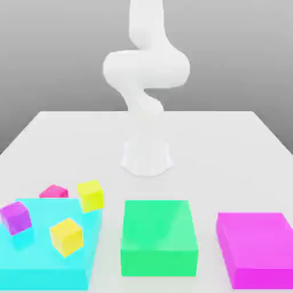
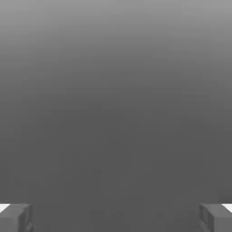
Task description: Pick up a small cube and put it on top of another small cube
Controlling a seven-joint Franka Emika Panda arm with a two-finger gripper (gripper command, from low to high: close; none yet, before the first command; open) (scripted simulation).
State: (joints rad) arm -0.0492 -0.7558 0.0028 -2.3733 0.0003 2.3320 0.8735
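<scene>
White table (image 1: pixel 229 149); on it arm base (image 1: pixel 146 157), cyan block (image 1: pixel 46 257), green block (image 1: pixel 159 234), magenta block (image 1: pixel 257 246).

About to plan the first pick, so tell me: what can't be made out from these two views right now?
- Hot-pink cube: exterior view, lower part hidden behind the cyan block.
- Magenta block: exterior view, cut off by the frame's right edge.
- Gripper: hand view, open, fingertips cut off at the frame's edge; nothing beneath them but grey.

Purple cube (image 1: pixel 15 217), cyan block (image 1: pixel 40 264), green block (image 1: pixel 159 239).
</scene>
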